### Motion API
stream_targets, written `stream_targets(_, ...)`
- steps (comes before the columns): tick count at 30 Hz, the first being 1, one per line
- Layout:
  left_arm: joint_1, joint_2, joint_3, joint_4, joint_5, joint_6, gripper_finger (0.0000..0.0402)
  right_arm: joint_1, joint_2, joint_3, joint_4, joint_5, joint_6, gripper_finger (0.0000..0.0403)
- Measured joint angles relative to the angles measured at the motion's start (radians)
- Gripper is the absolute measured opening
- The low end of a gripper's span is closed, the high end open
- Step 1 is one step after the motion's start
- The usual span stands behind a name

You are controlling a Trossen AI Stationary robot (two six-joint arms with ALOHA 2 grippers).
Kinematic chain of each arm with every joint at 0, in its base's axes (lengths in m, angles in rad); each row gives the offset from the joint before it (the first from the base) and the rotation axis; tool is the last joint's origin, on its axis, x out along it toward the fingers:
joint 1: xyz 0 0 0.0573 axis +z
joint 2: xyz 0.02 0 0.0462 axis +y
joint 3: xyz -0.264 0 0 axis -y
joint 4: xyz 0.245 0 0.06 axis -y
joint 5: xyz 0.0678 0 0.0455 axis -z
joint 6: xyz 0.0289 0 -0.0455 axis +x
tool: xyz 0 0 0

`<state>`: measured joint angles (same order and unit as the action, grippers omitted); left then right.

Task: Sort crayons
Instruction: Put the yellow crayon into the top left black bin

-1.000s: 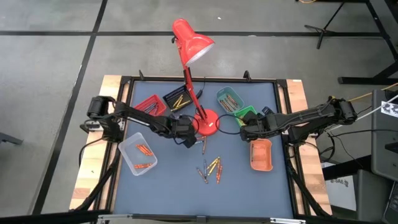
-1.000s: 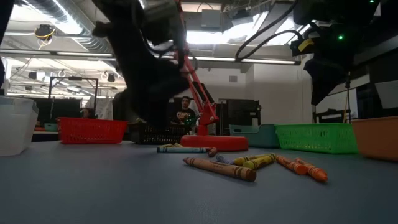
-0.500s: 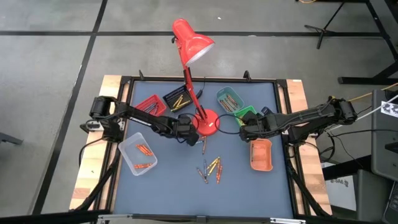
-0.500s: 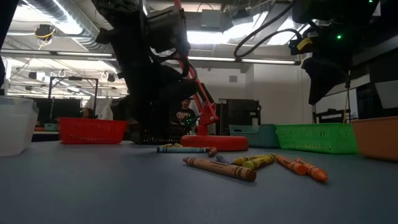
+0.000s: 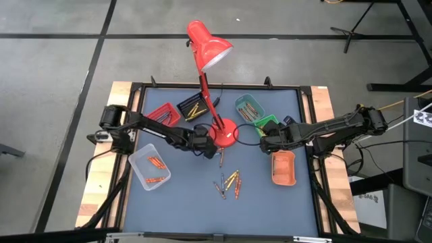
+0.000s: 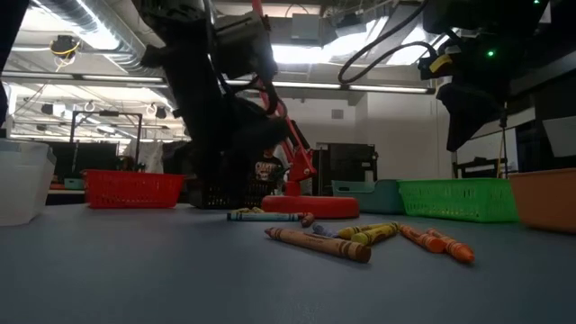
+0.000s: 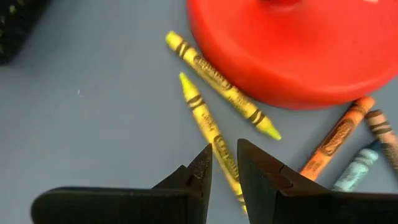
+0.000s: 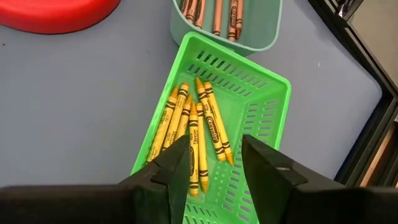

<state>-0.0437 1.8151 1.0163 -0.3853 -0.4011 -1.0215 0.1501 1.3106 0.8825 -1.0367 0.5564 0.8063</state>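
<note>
Two yellow crayons [image 7: 202, 115] [image 7: 224, 84] lie on the blue mat beside the red lamp base [image 7: 292, 50], with an orange crayon [image 7: 336, 140] and a blue crayon [image 7: 354, 174] close by. My left gripper [image 7: 224, 158] [image 5: 204, 154] hovers low over the nearer yellow crayon, open by a narrow gap, one fingertip on each side of it. I cannot tell whether it touches the crayon. My right gripper [image 8: 214, 155] [image 5: 263, 143] is open above the green basket [image 8: 261, 93], which holds several yellow crayons [image 8: 193, 124]. More crayons [image 5: 229, 182] lie loose at mid-table.
The red desk lamp [image 5: 209, 47] stands mid-table, its base [image 5: 225, 133] right next to my left gripper. Around it sit a red tray [image 5: 162, 113], a black tray [image 5: 191, 108], a teal tray [image 5: 248, 108], an orange tray [image 5: 283, 167] and a clear tray [image 5: 150, 167] with orange crayons.
My left gripper has rolled about its own pointing line while staying beside the lamp base. The crayons have stayed where they were.
</note>
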Motion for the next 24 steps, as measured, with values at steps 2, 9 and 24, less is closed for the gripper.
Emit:
stream_targets(2,-0.004,0.022,0.000,0.019,-0.001,-0.001,0.0060,0.000,0.000,0.000,-0.001,0.000,0.000,0.0143)
stream_targets(9,-0.006,0.060,0.002,0.031,0.004,0.001,0.0060,0.001,0.000,0.000,0.015,0.001,0.000,0.0143)
stream_targets(24,-0.006,0.063,0.002,0.003,-0.015,0.042,0.0022,0.001,0.000,0.000,0.031,0.000,0.000,0.0143)
